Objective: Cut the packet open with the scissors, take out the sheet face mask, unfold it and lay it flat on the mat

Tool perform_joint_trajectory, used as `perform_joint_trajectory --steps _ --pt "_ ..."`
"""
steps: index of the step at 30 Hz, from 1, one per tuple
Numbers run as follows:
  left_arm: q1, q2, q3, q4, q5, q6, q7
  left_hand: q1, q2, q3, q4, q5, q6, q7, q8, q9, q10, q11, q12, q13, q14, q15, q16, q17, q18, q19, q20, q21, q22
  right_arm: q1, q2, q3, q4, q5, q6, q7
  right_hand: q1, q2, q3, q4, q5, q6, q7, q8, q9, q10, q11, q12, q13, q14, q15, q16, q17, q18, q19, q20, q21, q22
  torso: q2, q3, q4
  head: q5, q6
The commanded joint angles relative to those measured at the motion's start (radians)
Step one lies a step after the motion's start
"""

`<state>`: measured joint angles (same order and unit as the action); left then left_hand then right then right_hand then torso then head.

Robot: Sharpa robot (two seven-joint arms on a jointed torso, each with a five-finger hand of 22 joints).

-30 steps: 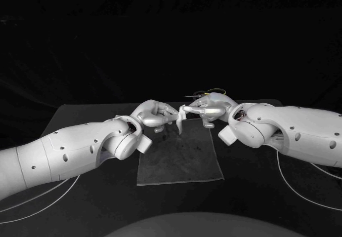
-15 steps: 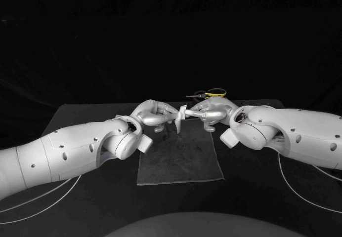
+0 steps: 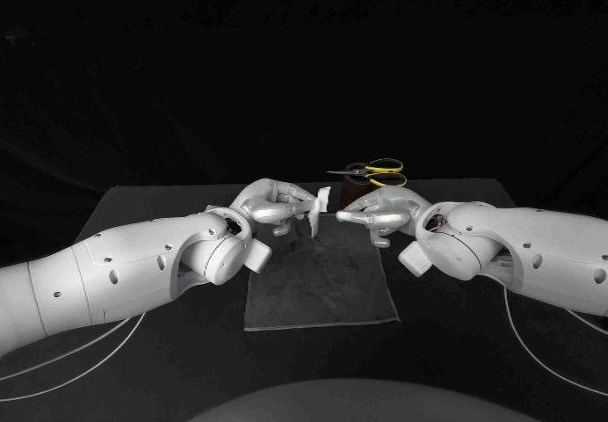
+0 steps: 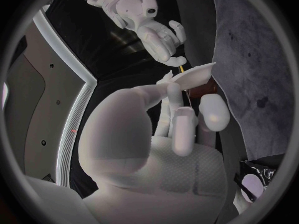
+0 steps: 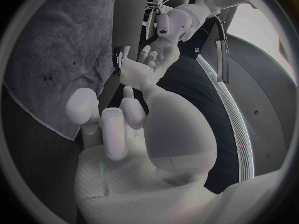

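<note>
The left hand (image 3: 270,207) pinches the pale packet (image 3: 320,211) between thumb and fingertips and holds it upright on edge above the far end of the grey mat (image 3: 317,286). The right hand (image 3: 380,211) hovers just beside the packet, its fingers loosely curled and apart, gripping nothing. The yellow-handled scissors (image 3: 376,169) lie beyond both hands, past the mat's far end.

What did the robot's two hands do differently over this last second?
The right hand drew back from the packet toward its own side, uncovering the yellow-handled scissors behind it, and now holds nothing. The left hand stayed where it was, still pinching the packet upright above the far end of the mat, which did not move.
</note>
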<state>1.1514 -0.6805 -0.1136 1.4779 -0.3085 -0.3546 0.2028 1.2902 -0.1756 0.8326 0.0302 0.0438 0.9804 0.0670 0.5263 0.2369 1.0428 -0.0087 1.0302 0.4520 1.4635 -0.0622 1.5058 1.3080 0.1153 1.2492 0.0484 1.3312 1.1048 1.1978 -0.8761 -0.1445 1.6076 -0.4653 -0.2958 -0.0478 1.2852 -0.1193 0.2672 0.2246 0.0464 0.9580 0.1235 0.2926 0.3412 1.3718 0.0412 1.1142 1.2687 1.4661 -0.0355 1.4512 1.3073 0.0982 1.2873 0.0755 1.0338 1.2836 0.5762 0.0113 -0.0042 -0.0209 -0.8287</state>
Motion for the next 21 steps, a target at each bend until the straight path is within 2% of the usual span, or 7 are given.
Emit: perform_joint_trajectory --steps 1,4,9,16,21 --pt "0.0 0.0 0.001 0.003 0.024 -0.018 0.001 -0.009 0.002 0.008 -0.002 0.007 0.008 0.003 0.04 0.192 0.008 -0.004 0.004 0.001 0.022 -0.005 0.005 0.023 -0.013 0.007 -0.002 0.006 -0.001 -0.005 0.002 0.001 0.011 0.01 -0.01 0.037 0.026 0.002 -0.002 -0.011 0.003 -0.006 0.002 -0.007 -0.003 -0.004 0.0 0.001 0.004 0.058 0.008 -0.002 0.093 0.018 -0.001 0.005 -0.005 0.002 0.0 0.0007 0.0007 0.0 0.0" --pt "0.0 0.0 0.001 0.004 0.027 -0.026 -0.002 -0.01 0.002 0.009 -0.002 0.007 0.008 0.003 0.04 0.192 0.009 -0.003 0.005 0.002 0.021 -0.005 0.005 0.022 -0.013 0.006 -0.002 0.006 -0.001 -0.008 0.002 0.001 0.021 0.026 -0.028 0.071 0.055 0.004 0.0 -0.026 0.003 -0.009 0.004 -0.013 -0.008 -0.003 0.001 0.007 0.006 0.059 0.009 -0.001 0.095 0.017 0.001 0.006 -0.004 0.004 0.001 0.0005 0.0001 0.001 0.0" --pt "0.0 0.0 0.001 0.004 0.029 -0.039 -0.006 -0.012 0.002 0.011 -0.002 0.007 0.008 0.003 0.04 0.193 0.009 -0.003 0.005 0.002 0.022 -0.004 0.005 0.022 -0.013 0.007 -0.002 0.007 0.0 -0.013 0.008 0.001 0.038 0.055 -0.066 0.124 0.144 0.014 0.039 -0.092 0.004 0.0 0.005 -0.02 -0.017 0.005 0.001 0.031 0.018 0.061 0.009 0.005 0.104 0.015 0.008 0.006 0.005 0.012 0.0 -0.0003 -0.0012 0.0 -0.001" --pt "0.0 0.0 0.001 0.005 0.032 -0.045 -0.009 -0.014 0.002 0.012 -0.003 0.007 0.008 0.003 0.04 0.194 0.01 -0.003 0.005 0.002 0.021 -0.004 0.005 0.021 -0.013 0.006 -0.002 0.006 -0.001 -0.021 0.03 0.001 0.045 0.073 -0.104 0.151 0.167 0.023 0.081 -0.131 0.005 0.017 0.006 -0.028 -0.028 0.013 0.001 0.049 0.027 0.064 0.008 0.011 0.111 0.014 0.013 0.005 0.012 0.02 -0.001 -0.0003 0.0004 -0.002 -0.001" --pt "0.0 0.001 0.001 0.008 0.036 -0.044 -0.01 -0.015 0.002 0.013 -0.003 0.007 0.008 0.003 0.041 0.195 0.01 -0.003 0.005 0.002 0.021 -0.004 0.005 0.02 -0.013 0.006 -0.002 0.006 -0.001 -0.023 0.049 0.001 0.04 0.074 -0.117 0.143 0.163 0.031 0.102 -0.143 0.004 0.03 0.004 -0.03 -0.032 0.017 0.0 0.058 0.031 0.065 0.008 0.012 0.113 0.014 0.014 0.005 0.012 0.022 0.0 -0.0007 0.0012 -0.002 -0.001"
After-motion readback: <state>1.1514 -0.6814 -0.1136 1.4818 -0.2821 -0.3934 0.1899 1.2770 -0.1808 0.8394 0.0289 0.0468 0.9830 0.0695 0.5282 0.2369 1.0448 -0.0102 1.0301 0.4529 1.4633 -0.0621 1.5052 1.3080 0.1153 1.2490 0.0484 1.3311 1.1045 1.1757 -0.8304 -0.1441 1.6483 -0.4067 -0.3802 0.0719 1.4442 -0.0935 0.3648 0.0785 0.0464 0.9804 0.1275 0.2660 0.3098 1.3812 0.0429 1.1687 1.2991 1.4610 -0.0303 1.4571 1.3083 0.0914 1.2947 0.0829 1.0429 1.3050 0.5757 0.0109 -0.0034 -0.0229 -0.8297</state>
